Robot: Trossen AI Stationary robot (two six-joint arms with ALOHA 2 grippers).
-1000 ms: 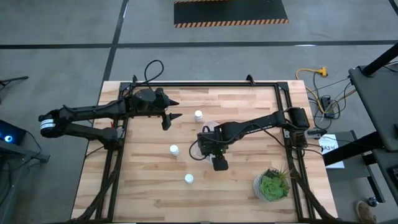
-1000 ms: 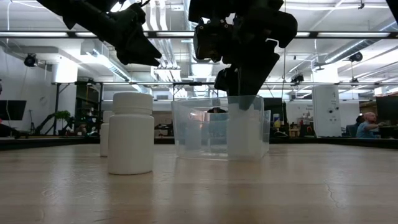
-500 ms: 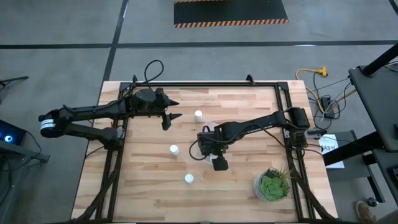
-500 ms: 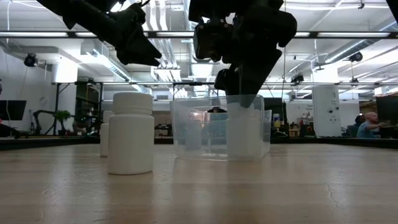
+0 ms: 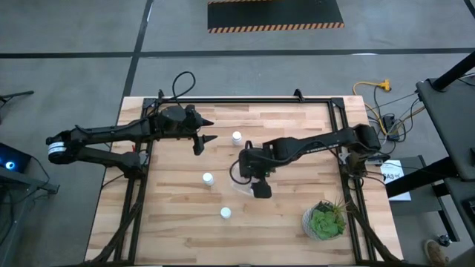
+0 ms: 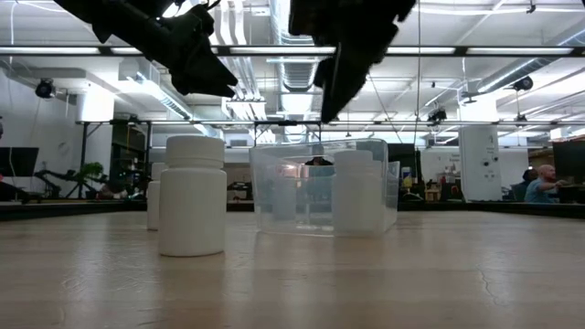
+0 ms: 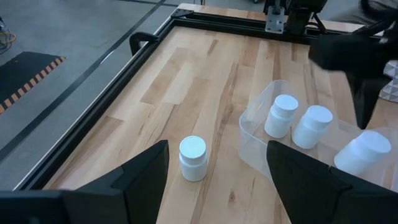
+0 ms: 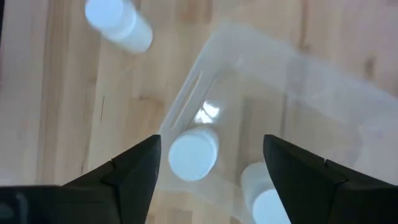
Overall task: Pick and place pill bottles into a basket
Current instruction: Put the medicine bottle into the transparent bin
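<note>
Here we see a pale wood-plank counter [image 5: 289, 122] with a black frame, on grey concrete floor; a hall with ceiling pipes lies beyond. No writing is legible. The right end effector [image 8: 208, 165] hangs wide and empty above the basket [image 7: 261, 158], which holds 3 pill bottles [image 7: 280, 115]. 3 more stand left of it. The left end effector [image 7: 214, 180] waits wide, far-left.

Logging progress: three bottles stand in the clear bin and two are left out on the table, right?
Not quite. The left wrist view shows three pill bottles in the clear bin, but the high view shows three bottles outside it: and.
</note>
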